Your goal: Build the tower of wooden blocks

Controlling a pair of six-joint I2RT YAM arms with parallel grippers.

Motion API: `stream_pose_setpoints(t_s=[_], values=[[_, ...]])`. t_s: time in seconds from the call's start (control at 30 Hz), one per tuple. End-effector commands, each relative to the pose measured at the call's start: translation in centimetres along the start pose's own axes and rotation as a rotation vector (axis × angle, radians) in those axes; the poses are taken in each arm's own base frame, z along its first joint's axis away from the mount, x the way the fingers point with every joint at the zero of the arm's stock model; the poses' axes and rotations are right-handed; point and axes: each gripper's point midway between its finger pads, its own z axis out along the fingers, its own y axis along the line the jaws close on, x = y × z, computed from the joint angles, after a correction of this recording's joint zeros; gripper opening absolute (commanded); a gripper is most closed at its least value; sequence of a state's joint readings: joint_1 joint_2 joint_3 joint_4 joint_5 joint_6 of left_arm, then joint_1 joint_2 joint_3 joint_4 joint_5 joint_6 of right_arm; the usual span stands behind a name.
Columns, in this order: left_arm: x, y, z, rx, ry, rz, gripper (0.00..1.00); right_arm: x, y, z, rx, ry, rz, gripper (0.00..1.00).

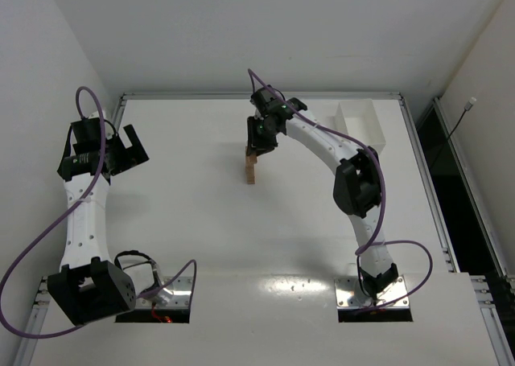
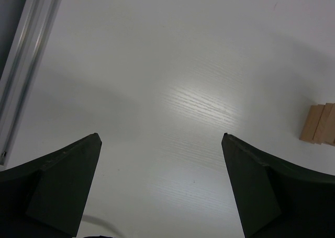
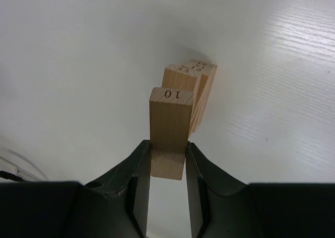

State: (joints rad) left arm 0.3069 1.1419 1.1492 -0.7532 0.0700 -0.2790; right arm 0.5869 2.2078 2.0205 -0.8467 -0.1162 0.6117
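Observation:
The tower (image 1: 251, 171) is a narrow stack of tan wood blocks at the table's middle back. It shows below my fingers in the right wrist view (image 3: 194, 86) and at the right edge of the left wrist view (image 2: 319, 124). My right gripper (image 1: 257, 147) is right over the tower. In its wrist view the gripper (image 3: 168, 146) is shut on a wood block (image 3: 168, 128) marked "10", held just above the stack's top blocks. My left gripper (image 1: 129, 147) is open and empty at the far left, and nothing lies between its jaws in the left wrist view (image 2: 162, 138).
A white rectangular plastic bin (image 1: 362, 125) stands at the back right, behind the right arm. A metal rail (image 2: 23, 70) runs along the table's left edge near my left gripper.

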Motion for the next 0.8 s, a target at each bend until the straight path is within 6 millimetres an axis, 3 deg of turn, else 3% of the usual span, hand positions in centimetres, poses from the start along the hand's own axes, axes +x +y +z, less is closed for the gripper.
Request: stream_pose_setpoints(t_s=[0.0, 0.77], values=[[-1.72, -0.64, -0.53, 0.013, -0.057, -0.004, 1.0, -0.88, 1.24, -0.14, -0.038, -0.029, -0.006, 0.01], [-1.5, -0.6, -0.62, 0.013, -0.057, -0.004, 1.0, -0.16, 1.5, 0.69, -0.043, -0.004, -0.011, 0.07]])
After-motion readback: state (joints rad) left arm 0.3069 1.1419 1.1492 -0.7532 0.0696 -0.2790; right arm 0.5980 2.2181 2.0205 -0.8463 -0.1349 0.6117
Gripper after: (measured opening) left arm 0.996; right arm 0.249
